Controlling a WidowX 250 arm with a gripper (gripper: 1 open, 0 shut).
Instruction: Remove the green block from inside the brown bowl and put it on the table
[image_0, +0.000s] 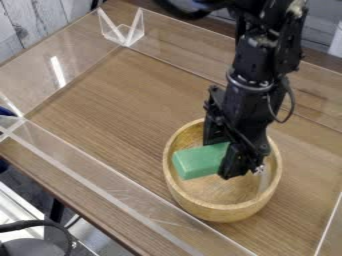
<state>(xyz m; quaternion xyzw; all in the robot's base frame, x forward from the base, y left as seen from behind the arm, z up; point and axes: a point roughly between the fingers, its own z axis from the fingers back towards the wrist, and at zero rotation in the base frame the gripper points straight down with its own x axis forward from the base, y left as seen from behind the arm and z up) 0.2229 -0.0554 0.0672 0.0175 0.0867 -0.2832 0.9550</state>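
Gripping green block (202, 161) above brown bowl (218, 200)

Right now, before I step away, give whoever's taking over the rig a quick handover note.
Gripper: shut on the green block, gripping its upper end.
Green block: tilted, over the inside of the brown bowl; whether it touches the bowl is unclear.
Brown bowl: upright on the table.
Done: block gripped.
Left: carry it clear of the rim, put it on the table, release.
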